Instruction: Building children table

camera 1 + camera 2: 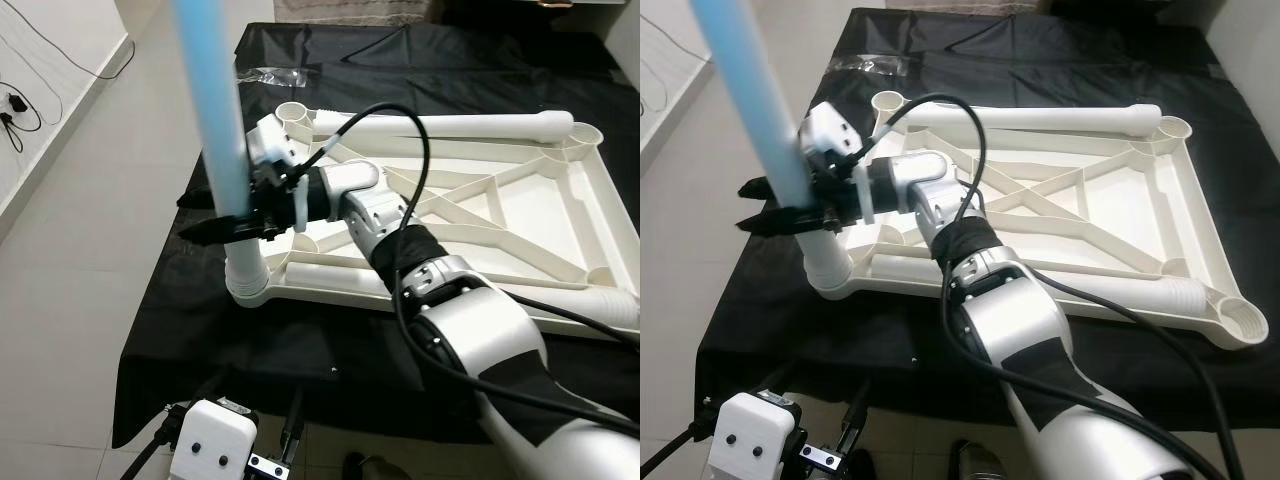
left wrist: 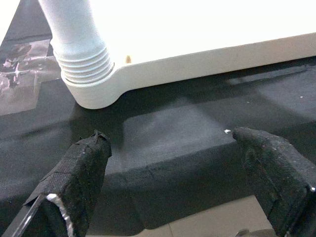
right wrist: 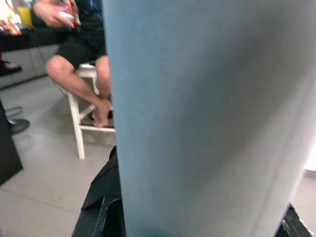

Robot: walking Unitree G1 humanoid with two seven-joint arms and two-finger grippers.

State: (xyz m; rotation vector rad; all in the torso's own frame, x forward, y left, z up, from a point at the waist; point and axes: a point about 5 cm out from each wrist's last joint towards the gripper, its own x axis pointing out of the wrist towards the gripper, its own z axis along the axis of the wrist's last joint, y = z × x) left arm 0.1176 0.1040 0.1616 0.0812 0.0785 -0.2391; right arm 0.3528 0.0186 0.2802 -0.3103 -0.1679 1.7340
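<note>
Right claw (image 1: pixel 232 226) clamped on upright blue leg (image 1: pixel 214 110) at white tabletop (image 1: pixel 520 215) corner; left claw (image 2: pixel 173 182) open over black cloth (image 1: pixel 180 320); spare white leg (image 1: pixel 450 125) across frame; seated person (image 3: pixel 81 59) beyond.

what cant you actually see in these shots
- Top of the blue leg: cut off by the upper edge in both eye views.
- Right tool: its contact with the leg is blocked in the right wrist view by the leg itself.
- Tabletop: overexposed in the left wrist view.
</note>
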